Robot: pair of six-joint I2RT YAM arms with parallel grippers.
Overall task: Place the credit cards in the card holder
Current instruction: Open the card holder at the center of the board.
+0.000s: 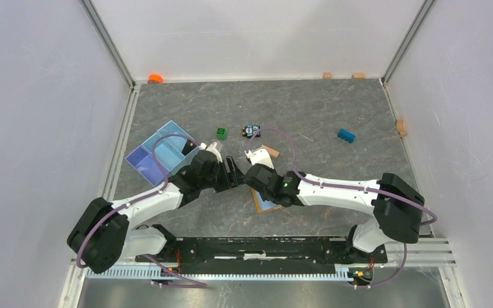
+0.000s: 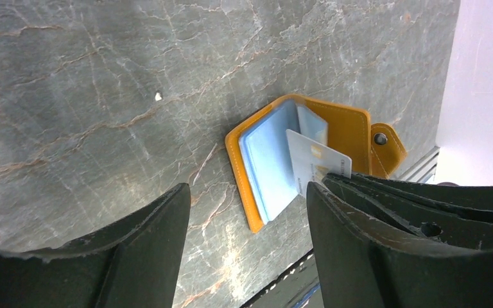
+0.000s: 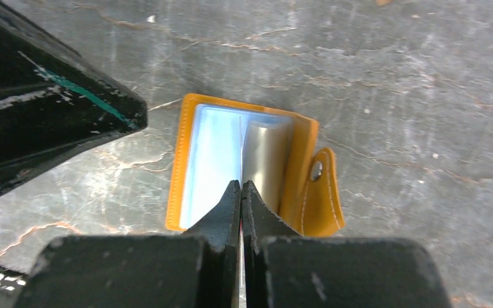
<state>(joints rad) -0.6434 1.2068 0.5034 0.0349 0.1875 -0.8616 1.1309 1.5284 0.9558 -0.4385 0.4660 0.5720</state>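
The card holder (image 2: pixel 266 160) lies open on the marble table, orange outside with pale blue pockets; it also shows in the right wrist view (image 3: pixel 302 167) and partly under the right arm in the top view (image 1: pixel 263 204). My right gripper (image 3: pixel 241 187) is shut on a light credit card (image 2: pixel 314 163), held on edge with its lower end at the holder's pockets. My left gripper (image 2: pixel 247 212) is open and empty, just left of the holder and close to the right gripper (image 1: pixel 251 174). The dark card is in the blue tray at the left.
A light blue divided tray (image 1: pixel 160 154) sits to the left. A green block (image 1: pixel 221 133), a small toy (image 1: pixel 251 131), a tan block (image 1: pixel 270 151) and a blue block (image 1: pixel 346 135) lie farther back. The table's near edge is close to the holder.
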